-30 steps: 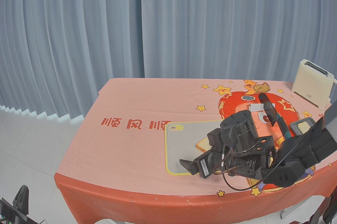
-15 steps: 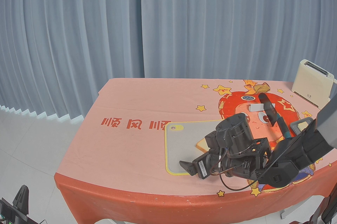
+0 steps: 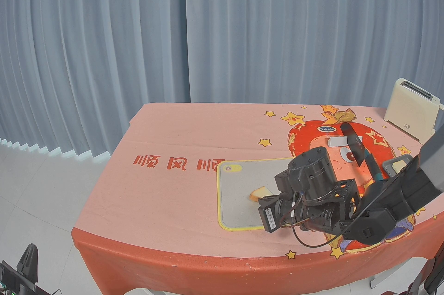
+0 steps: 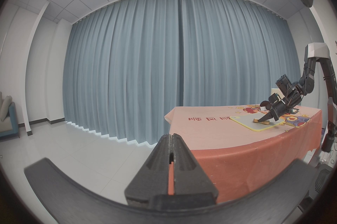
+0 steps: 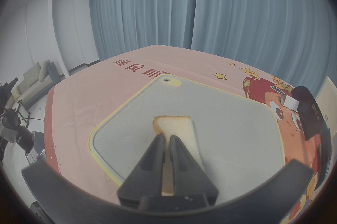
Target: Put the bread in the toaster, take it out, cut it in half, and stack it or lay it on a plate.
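Note:
A slice of bread (image 3: 258, 193) (image 5: 174, 127) is over the grey cutting board (image 3: 233, 205) (image 5: 228, 130), which has a yellow rim. My right gripper (image 3: 264, 199) (image 5: 167, 139) is shut on the slice's near edge, low over the board. The white toaster (image 3: 413, 110) stands at the table's far right corner. A black-bladed knife (image 3: 360, 150) (image 5: 310, 112) with a teal handle lies right of the board. My left gripper (image 4: 171, 151) is shut on nothing, off the table's left side and a little above its top.
A small grey tray (image 3: 394, 166) holding something pale sits by the right arm near the table's right edge. The pink tablecloth (image 3: 175, 199) left of the board is bare. Curtains hang behind the table.
The right gripper turned and closed on the bread. The slice now shows further left on the board than before.

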